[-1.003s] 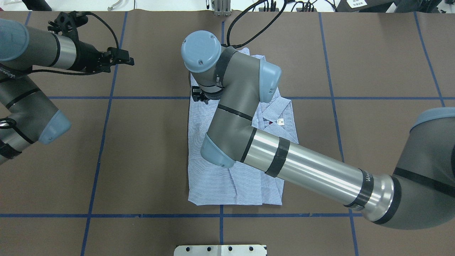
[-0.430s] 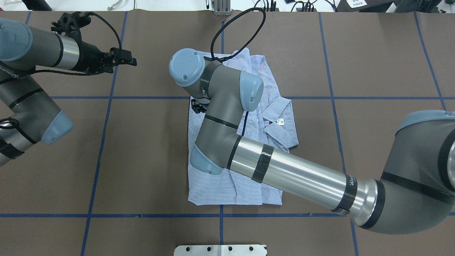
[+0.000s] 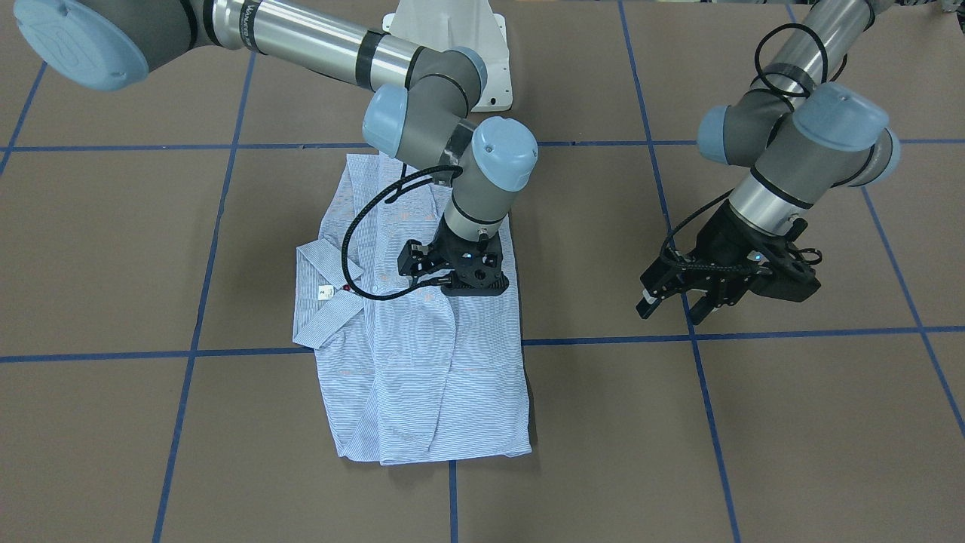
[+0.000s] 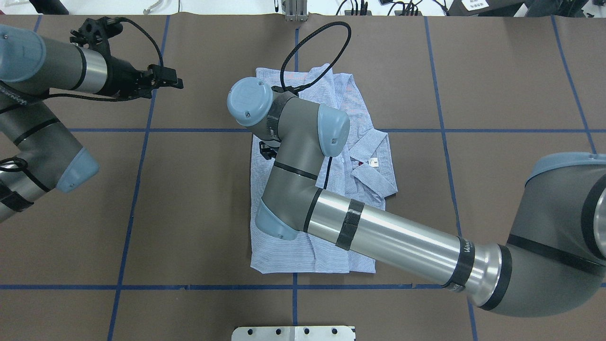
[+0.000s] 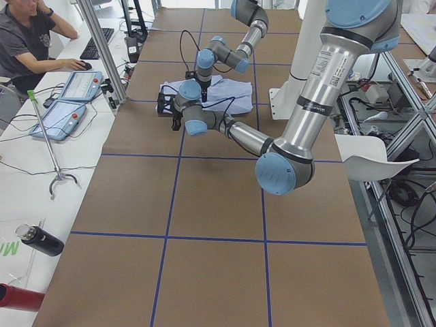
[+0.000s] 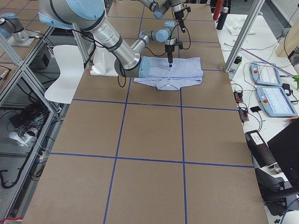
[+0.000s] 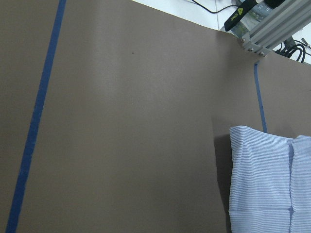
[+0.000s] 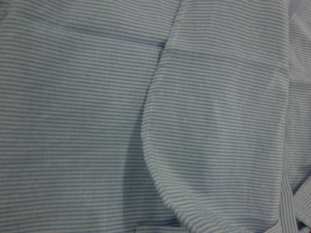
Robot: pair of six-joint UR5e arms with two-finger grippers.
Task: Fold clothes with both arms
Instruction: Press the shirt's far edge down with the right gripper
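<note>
Well, the left fingers [image 3: 650, 300] stand apart and empty above the desk [image 3: 754, 437], while the right fingers [image 3: 475, 285] point straight down onto the one folded striped shirt [image 3: 422, 377] at mid-desk; whether they are open or closed I cannot tell. Of the two arms, the right arm [image 4: 402, 241] reaches over the shirt with its wrist bent down. The left arm [image 4: 47, 71] is well apart from the cloth.

Bright, even light falls from overhead. My right arm [image 4: 402, 239] shows glare along its silver tube. The shirt [image 3: 422, 392] casts a thin shadow on the tabletop [image 3: 678, 452]. My right wrist view looks soft.
</note>
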